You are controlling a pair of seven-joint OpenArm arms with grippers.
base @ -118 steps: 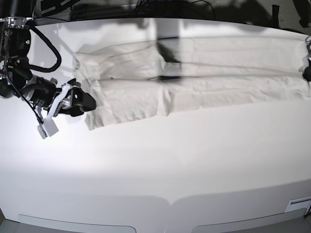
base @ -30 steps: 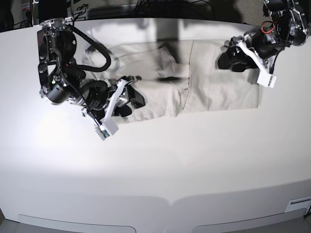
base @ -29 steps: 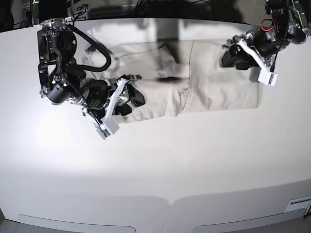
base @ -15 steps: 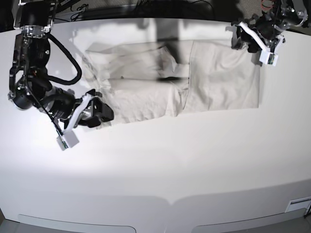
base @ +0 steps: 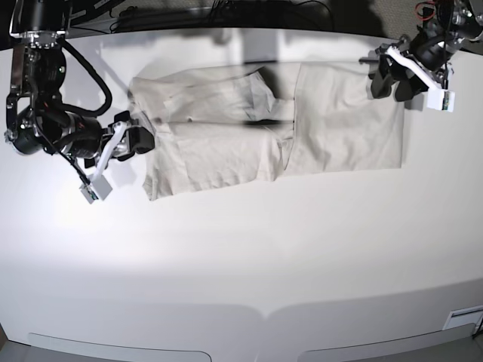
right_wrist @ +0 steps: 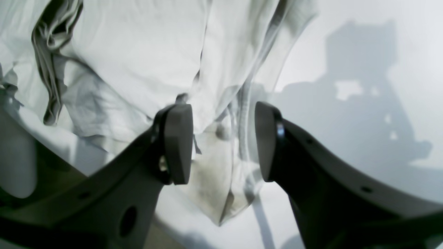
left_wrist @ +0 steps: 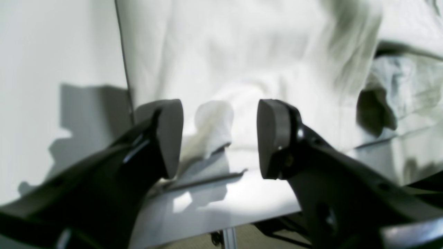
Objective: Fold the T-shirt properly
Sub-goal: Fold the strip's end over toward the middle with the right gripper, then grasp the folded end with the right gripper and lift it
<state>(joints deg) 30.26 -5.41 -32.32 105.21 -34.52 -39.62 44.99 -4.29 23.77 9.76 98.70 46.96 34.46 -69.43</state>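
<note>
The pale beige T-shirt (base: 324,121) lies flat across the far part of the white table (base: 241,264), folded into a long band with its right part laid over the middle. My right gripper (base: 142,140) is at the shirt's left edge, well above it and open; in the right wrist view the shirt's hem (right_wrist: 221,180) lies below the open right gripper (right_wrist: 223,141). My left gripper (base: 386,78) hovers open over the shirt's far right corner. The left wrist view shows the left gripper (left_wrist: 219,138) with nothing between its fingers (left_wrist: 169,138) and the cloth (left_wrist: 225,52) beneath.
The table's far edge and dark clutter run just behind the shirt. The right arm's cables (base: 83,68) loop at the far left. A small white label (base: 464,317) sits at the front right corner.
My right gripper has shifted slightly near the shirt's left edge and moved down a little. My left gripper has moved in from the right to the shirt's far right corner. The shirt lies as before.
</note>
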